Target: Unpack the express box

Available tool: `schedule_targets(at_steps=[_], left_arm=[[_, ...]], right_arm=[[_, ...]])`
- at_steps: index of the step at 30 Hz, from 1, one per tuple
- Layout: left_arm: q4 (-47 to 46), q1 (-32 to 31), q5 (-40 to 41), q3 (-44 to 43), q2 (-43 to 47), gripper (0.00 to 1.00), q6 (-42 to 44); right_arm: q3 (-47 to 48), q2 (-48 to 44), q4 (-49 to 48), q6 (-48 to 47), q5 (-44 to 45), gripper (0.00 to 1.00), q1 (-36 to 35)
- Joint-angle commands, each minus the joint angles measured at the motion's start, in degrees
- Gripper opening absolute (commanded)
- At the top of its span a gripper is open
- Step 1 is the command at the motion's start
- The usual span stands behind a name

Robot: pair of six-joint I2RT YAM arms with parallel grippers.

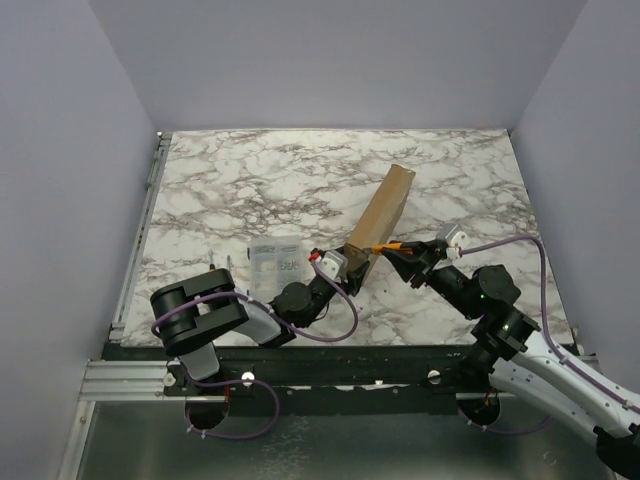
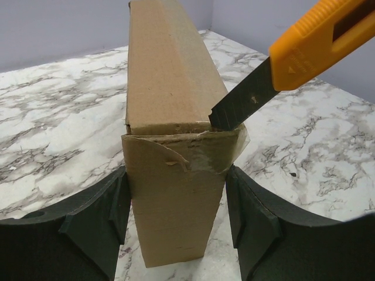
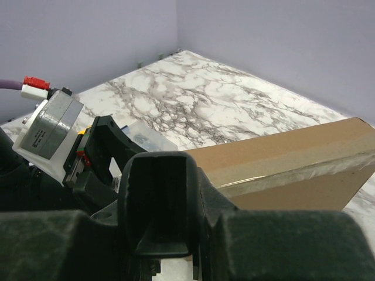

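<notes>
The express box is a brown cardboard mailer standing on its long narrow edge, running from the centre toward the far right. My left gripper is shut on its near end, one finger against each broad face. Clear tape over that end is wrinkled and torn. My right gripper is shut on an orange utility knife. The knife's dark blade touches the box's near top corner at the tape seam. In the right wrist view the box lies beyond my fingers and the knife is hidden.
A clear plastic organizer case of small parts lies flat on the marble table, just left of the left gripper. Grey walls enclose the table on three sides. The left wrist's camera housing sits close to the right gripper.
</notes>
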State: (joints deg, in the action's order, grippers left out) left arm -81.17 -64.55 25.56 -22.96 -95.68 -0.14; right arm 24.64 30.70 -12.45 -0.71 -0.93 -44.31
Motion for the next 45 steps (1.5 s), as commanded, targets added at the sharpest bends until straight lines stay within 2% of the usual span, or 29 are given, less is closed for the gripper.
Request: schedule_targets(at_steps=[1, 5, 12, 18, 21, 26, 34, 41, 45], left_arm=[[2.7, 0.6, 2.5, 2.1, 0.7, 0.19, 0.4], [2.7, 0.6, 2.6, 2.2, 0.9, 0.19, -1.1], [2.5, 0.7, 2.3, 1.4, -0.1, 0.18, -1.8], [2.5, 0.6, 2.2, 1.6, 0.2, 0.19, -1.8], [2.5, 0.7, 2.3, 1.7, 0.2, 0.18, -1.8], [2.5, 0.6, 2.1, 2.1, 0.4, 0.18, -1.7], [2.9, 0.7, 2.4, 2.0, 0.8, 0.18, -1.5], [3.0, 0.7, 2.2, 2.0, 0.9, 0.18, -1.7], [3.6, 0.6, 2.2, 2.0, 1.1, 0.18, -1.4]], right_arm=[[-0.7, 0.6, 3.0, -1.8, 4.6, 0.01, 0.5], [1.6, 0.0, 4.5, -3.1, 4.7, 0.00, 0.5], [-3.2, 6.7, -1.4, -0.4, 3.5, 0.01, 0.5], [2.9, 0.8, 4.1, -2.3, 4.2, 0.00, 0.5], [2.4, -1.9, 3.6, -2.8, 5.3, 0.01, 0.5], [-3.6, 0.8, 0.6, -0.3, 6.2, 0.00, 0.5], [3.9, -3.4, 6.2, -3.2, 6.4, 0.01, 0.5], [-3.9, 0.0, 0.3, 0.5, 6.7, 0.00, 0.5], [-1.9, 0.7, 1.6, -0.6, 5.6, 0.00, 0.5]])
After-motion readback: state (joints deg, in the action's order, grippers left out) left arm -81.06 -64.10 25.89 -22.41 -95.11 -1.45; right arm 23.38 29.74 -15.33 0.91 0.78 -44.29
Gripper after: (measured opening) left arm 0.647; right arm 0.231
